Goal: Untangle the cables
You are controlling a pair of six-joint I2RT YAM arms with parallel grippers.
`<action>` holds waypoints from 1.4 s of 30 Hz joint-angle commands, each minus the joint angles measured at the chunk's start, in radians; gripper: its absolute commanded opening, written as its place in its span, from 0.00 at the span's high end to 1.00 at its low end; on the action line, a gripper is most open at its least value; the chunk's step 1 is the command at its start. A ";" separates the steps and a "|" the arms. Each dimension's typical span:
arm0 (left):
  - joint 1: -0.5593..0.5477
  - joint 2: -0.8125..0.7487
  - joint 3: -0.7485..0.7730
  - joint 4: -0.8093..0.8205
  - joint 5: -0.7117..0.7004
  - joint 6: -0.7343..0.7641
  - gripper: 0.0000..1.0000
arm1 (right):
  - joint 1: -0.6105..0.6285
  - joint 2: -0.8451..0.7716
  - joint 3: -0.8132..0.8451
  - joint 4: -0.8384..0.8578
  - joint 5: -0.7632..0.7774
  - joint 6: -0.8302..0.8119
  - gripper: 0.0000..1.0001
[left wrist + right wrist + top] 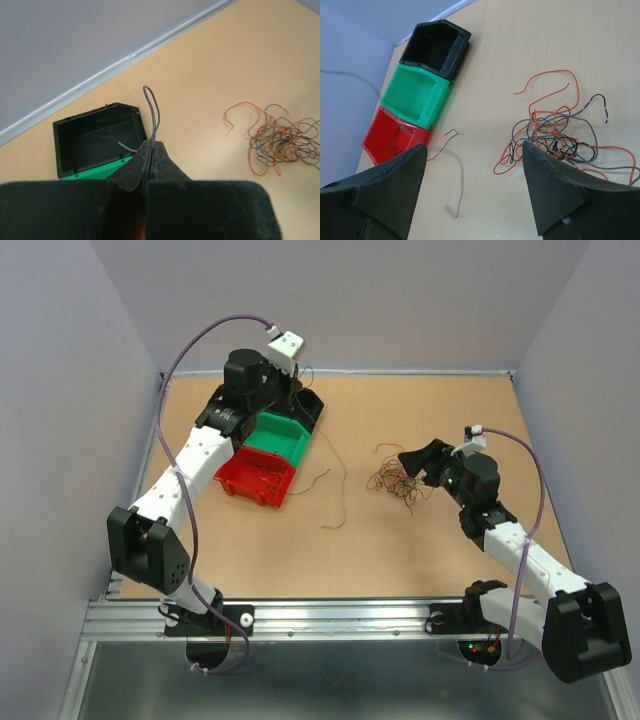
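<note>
While the left gripper (pixel 151 146) is clamping one thin grey wire (pixel 152 107) by the black plastic bin (pixel 95 132), the right gripper (pixel 474 147) is hovering, jaws apart, over the tangled orange-and-black cable bunch (pixel 555 140); releasing into the bin seems due next.

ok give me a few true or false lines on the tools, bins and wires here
1. The left tool is shut on a grey wire. True.
2. The right tool grips the tangle. False: it is open, holding nothing.
3. The green bin sits between the black bin and the red bin. True.
4. The tangle lies in the green bin. False: it lies on the table, apart from the bins.
</note>
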 commanded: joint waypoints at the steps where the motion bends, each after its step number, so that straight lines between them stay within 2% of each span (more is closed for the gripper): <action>1: 0.083 -0.061 -0.052 0.201 0.039 -0.012 1.00 | 0.013 -0.017 -0.019 0.058 -0.023 -0.024 0.19; 9: 0.140 -0.093 -0.124 0.245 0.144 -0.034 1.00 | 0.026 -0.008 -0.007 0.061 -0.046 -0.038 0.19; 16: 0.140 -0.130 -0.248 0.275 0.108 0.009 1.00 | 0.055 0.018 0.018 0.064 -0.073 -0.061 0.21; 19: 0.140 -0.147 -0.260 0.278 0.106 0.006 1.00 | 0.109 0.064 0.061 0.055 -0.097 -0.127 0.20; 25: 0.140 -0.202 -0.300 0.310 0.138 -0.026 1.00 | 0.229 0.313 0.267 0.026 -0.095 -0.260 0.22; 31: 0.140 -0.278 -0.372 0.380 0.135 -0.074 1.00 | 0.258 0.559 0.500 -0.016 -0.089 -0.433 0.23; 38: 0.140 -0.318 -0.397 0.390 0.137 -0.107 1.00 | 0.266 0.843 0.692 0.123 -0.187 -0.486 0.23; 42: 0.140 -0.322 -0.397 0.385 0.145 -0.109 1.00 | 0.269 0.912 0.778 0.179 -0.216 -0.527 0.24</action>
